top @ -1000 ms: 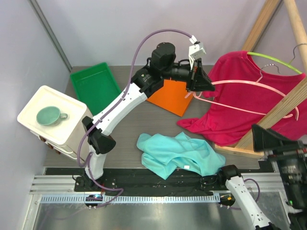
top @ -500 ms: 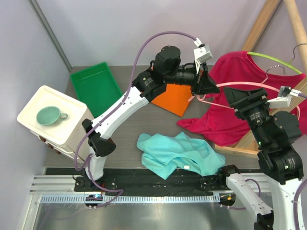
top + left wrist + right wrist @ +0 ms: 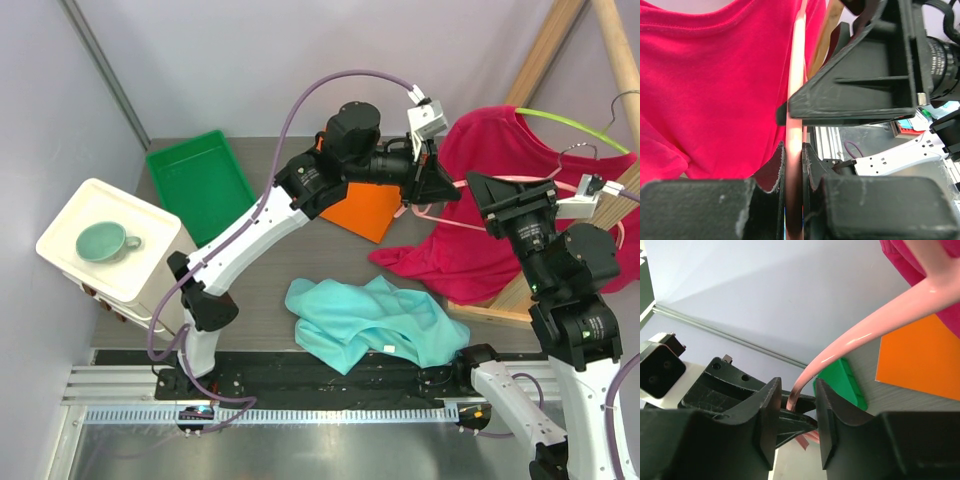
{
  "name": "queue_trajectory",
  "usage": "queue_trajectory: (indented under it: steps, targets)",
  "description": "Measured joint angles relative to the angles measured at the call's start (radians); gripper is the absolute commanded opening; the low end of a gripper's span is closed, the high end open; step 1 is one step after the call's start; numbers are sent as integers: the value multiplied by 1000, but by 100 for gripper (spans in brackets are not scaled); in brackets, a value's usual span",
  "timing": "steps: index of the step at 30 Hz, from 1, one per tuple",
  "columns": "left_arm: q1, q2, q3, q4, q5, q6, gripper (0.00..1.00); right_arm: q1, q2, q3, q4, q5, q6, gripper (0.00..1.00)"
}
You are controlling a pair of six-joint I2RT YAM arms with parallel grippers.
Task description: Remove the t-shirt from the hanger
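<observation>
pinching the pink hanger (image 3: 796, 75) in my left hand (image 3: 793, 155) to steady it, i am straddling it with my spread right hand (image 3: 797, 400); the red t-shirt (image 3: 500, 145) is hanging there, far right.

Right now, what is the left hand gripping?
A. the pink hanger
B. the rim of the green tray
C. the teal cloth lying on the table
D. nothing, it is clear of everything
A: in the left wrist view the left hand is closed on the bar of the pink hanger, which runs up between its fingers beside the red t-shirt.
</observation>
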Motion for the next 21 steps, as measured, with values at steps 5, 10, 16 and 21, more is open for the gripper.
queue_trajectory:
  steps: [5,10,16,21]
  targets:
    - [-13,-1,0,-7,-18,10,0,0,4,-2,0,5,38,7]
    - [-16,-5,-1,-10,-28,26,37,0,4,-2,-11,14,113,1]
    - [-19,-92,-104,-37,-55,41,50,0,-3,-2,-13,35,169,1]
    - [-18,-200,-217,-55,-93,69,50,0,-25,-2,-14,39,191,1]
